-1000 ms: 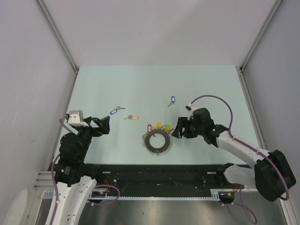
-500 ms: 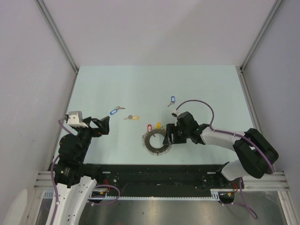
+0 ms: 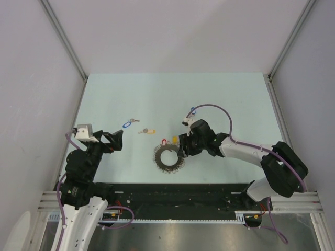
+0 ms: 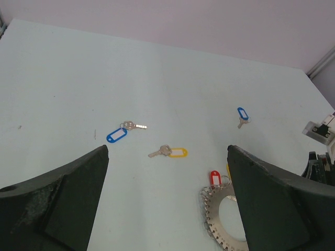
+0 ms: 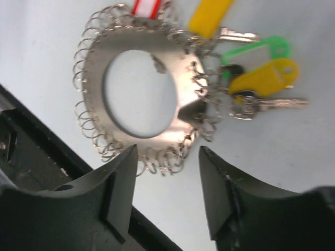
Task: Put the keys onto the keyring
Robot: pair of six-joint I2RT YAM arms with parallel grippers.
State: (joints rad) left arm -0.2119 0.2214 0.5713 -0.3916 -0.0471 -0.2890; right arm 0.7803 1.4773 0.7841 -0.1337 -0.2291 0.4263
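Observation:
The keyring (image 3: 168, 157) lies flat near the table's front edge; it is a grey metal disc with wire loops round its rim and an open centre. It also shows in the right wrist view (image 5: 138, 94) and the left wrist view (image 4: 225, 214). Red (image 5: 146, 6), yellow (image 5: 209, 18), green (image 5: 256, 52) and second yellow (image 5: 261, 76) tagged keys cluster at its rim. My right gripper (image 3: 181, 146) is open, its jaws (image 5: 167, 157) straddling the ring's edge. Loose keys lie apart: blue tag (image 3: 127, 124), yellow tag (image 3: 147, 130), another blue tag (image 3: 192, 111). My left gripper (image 3: 116, 140) is open and empty (image 4: 167, 157).
A black rail (image 3: 178, 196) runs along the table's near edge, just in front of the ring. Grey walls close the table on three sides. The right arm's cable (image 3: 220, 112) arcs over the table behind the gripper.
My right arm has swung left over the ring's right side, covering the green and yellow tags in the top view. The ring has shifted slightly left. The left arm has not moved.

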